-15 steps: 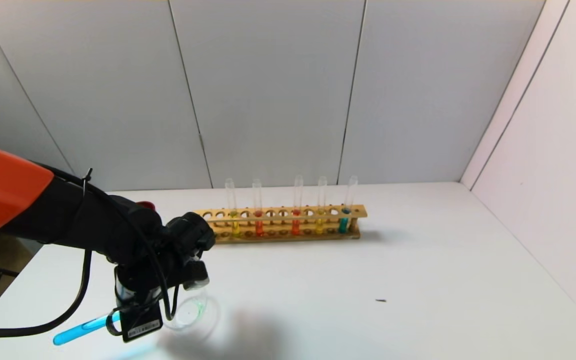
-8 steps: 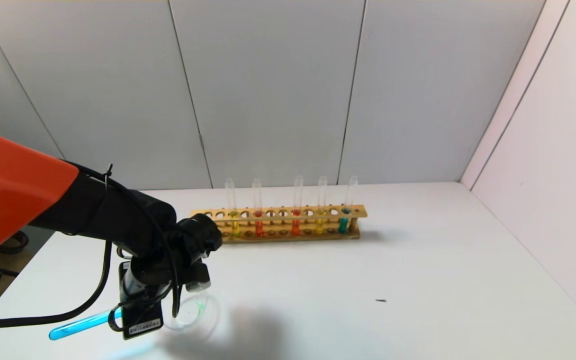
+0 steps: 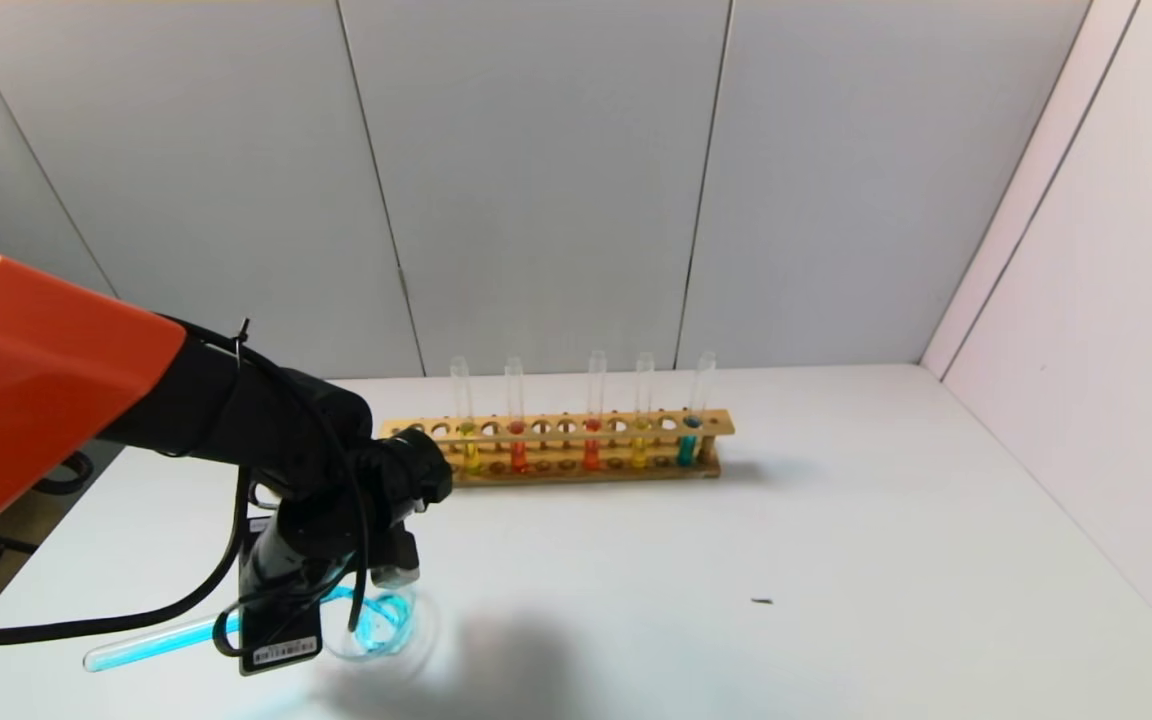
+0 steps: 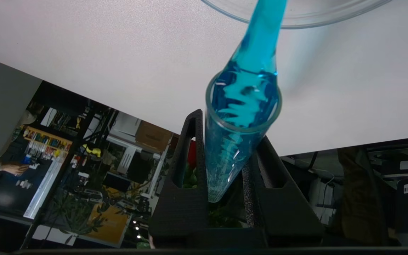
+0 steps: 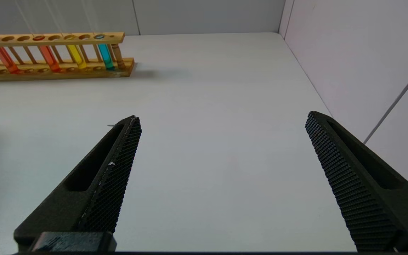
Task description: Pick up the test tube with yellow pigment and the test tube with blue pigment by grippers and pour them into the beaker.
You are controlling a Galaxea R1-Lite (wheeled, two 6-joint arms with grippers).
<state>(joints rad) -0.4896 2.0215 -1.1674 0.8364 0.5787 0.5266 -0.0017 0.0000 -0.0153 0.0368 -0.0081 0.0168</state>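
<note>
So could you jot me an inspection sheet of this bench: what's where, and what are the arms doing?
Surface: white table, one small dark speck.
Job's things: blue tube tipped, pouring into beaker; yellow tube in rack.
Clutter: four more tubes racked.
Grippers: left gripper shut on blue tube; right gripper open, above bare table.
Cables: black cable along left arm.
Surroundings: grey wall panels.

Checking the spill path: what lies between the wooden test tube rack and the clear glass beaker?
Only bare white table, as the head view shows between rack and beaker.
</note>
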